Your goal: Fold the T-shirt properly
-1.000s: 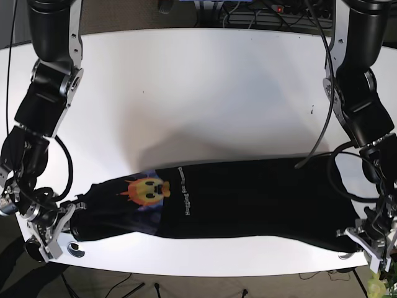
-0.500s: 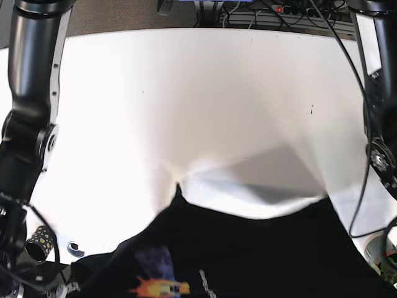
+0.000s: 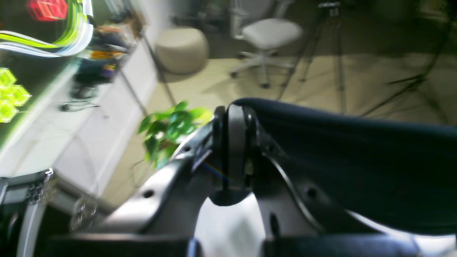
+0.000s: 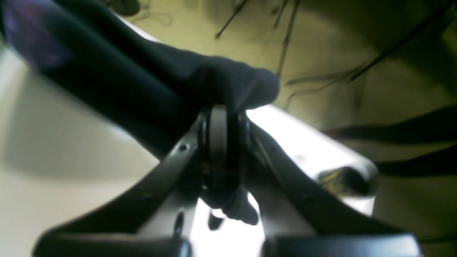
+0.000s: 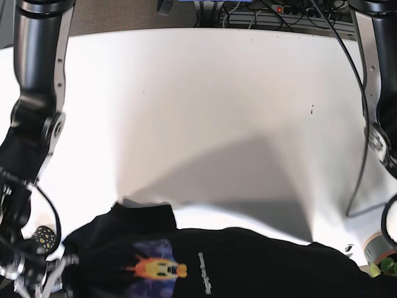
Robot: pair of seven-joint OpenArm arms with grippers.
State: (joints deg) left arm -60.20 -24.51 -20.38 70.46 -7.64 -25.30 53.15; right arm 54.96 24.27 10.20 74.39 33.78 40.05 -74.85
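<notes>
The black T-shirt (image 5: pixel 248 267) with an orange and yellow print (image 5: pixel 155 268) hangs lifted across the bottom of the base view, casting a shadow on the white table (image 5: pixel 217 112). In the left wrist view my left gripper (image 3: pixel 234 142) is shut on one edge of the T-shirt (image 3: pixel 357 160), which stretches away to the right. My right gripper (image 4: pixel 221 142) is shut on a bunched part of the T-shirt (image 4: pixel 125 82). In the base view only the right gripper (image 5: pixel 54 273) shows, at the bottom left; the left one is out of frame.
Both arms run down the table's sides, one on the left (image 5: pixel 37 93) and one on the right (image 5: pixel 378 93). Cables and a power strip (image 5: pixel 273 12) lie behind the table. A spotted round object (image 5: pixel 42 236) sits near the front left edge. A green plant (image 3: pixel 167 128) stands beyond the table.
The T-shirt, already held up a second ago, is lifted off the table by both grippers. Since half a second ago it has been raised higher and more of the print has come into view.
</notes>
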